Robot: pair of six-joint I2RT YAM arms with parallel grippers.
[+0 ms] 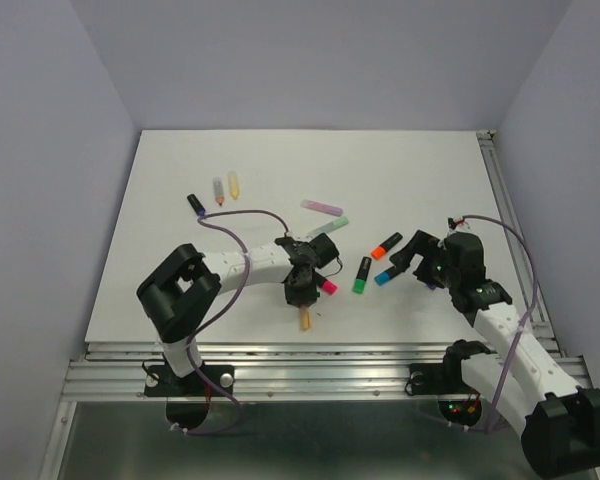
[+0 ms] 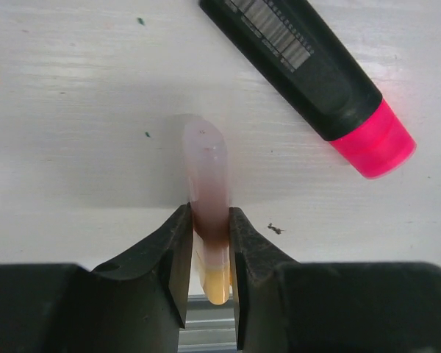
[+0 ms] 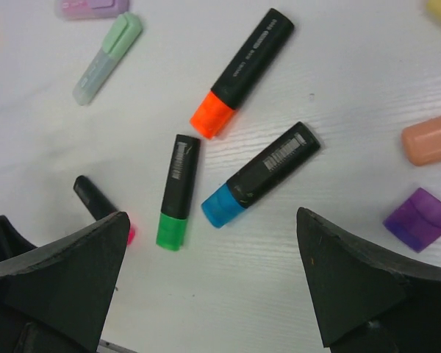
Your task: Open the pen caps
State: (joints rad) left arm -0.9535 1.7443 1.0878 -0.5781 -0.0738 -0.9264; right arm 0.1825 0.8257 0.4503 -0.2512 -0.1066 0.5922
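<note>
Left gripper (image 2: 209,218) pinched tight on pastel orange pen (image 2: 206,162) at the table's (image 1: 280,160) near edge, pink-capped black pen (image 2: 309,62) just beside. Right gripper (image 3: 212,215) gapes wide, holding nothing, above the orange cap (image 3: 214,116), green cap (image 3: 172,230) and blue cap (image 3: 222,206), all on their pens.

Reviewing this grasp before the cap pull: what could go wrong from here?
1. The left gripper clamps the pastel pen where its colour changes; if that is the seam, it may stay pinned shut.
2. The pen lies near the table's near edge; dropped, it could roll off.
3. The pink-capped black pen lies close; a swing could knock it.
</note>
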